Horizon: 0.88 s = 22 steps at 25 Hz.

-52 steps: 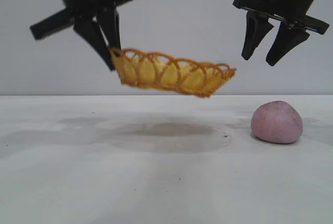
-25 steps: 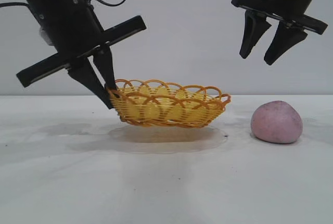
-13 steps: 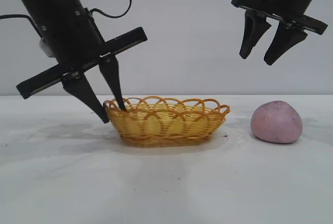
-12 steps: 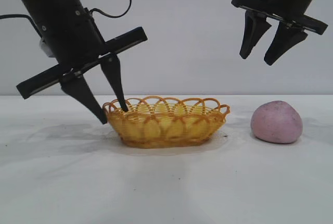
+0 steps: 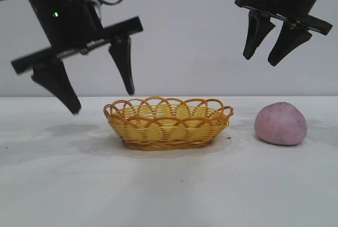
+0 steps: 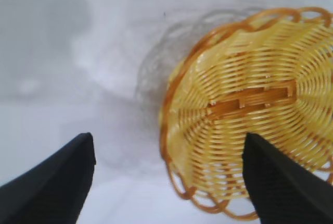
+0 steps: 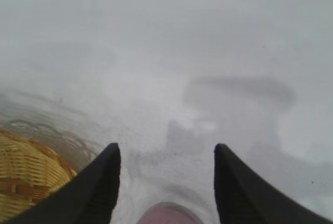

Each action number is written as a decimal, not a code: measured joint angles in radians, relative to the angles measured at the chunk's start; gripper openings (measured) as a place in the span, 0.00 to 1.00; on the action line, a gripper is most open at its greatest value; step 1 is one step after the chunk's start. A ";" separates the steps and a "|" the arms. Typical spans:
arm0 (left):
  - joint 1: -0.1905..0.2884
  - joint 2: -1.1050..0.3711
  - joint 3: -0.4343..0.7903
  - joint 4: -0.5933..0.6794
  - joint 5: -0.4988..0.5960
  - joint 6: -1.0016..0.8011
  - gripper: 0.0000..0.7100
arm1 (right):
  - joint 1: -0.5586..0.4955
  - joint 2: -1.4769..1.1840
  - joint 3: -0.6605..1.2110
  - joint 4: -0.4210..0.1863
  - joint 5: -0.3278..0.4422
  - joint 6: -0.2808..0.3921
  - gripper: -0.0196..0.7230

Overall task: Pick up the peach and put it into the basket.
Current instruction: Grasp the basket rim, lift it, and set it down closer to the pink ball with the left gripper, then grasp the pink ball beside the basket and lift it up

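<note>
Our left gripper [image 5: 100, 100] had just let go of the basket [image 5: 168, 123] and lifted clear, jaws wide and empty, one finger above the near rim. The basket now sat flat on the table [image 5: 169, 190]. Our right gripper [image 5: 266, 58] hung half open and empty over the peach [image 5: 280, 123], which lay beside the basket. We judged the peach pick came next.

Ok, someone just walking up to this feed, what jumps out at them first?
Probably the yellow wicker basket sitting mid-table, empty, with the left gripper hanging open just above its left end. Next, the pink peach lying alone on the table to the basket's right, with the right gripper open in the air above it.
</note>
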 joint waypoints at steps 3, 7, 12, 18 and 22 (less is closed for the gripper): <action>0.000 -0.012 -0.057 0.171 0.081 0.002 0.75 | 0.000 0.000 0.000 0.002 0.000 0.000 0.53; 0.000 -0.013 -0.086 0.366 0.166 0.004 0.75 | 0.000 0.000 0.000 0.002 0.000 0.000 0.53; 0.066 -0.013 -0.089 0.451 0.218 0.004 0.75 | 0.000 0.000 0.000 0.002 0.000 0.000 0.53; 0.208 -0.013 -0.089 0.457 0.317 0.085 0.75 | 0.000 0.000 0.000 0.002 0.000 0.000 0.53; 0.292 -0.015 -0.082 0.427 0.393 0.115 0.75 | 0.000 0.000 0.000 0.002 0.000 0.000 0.53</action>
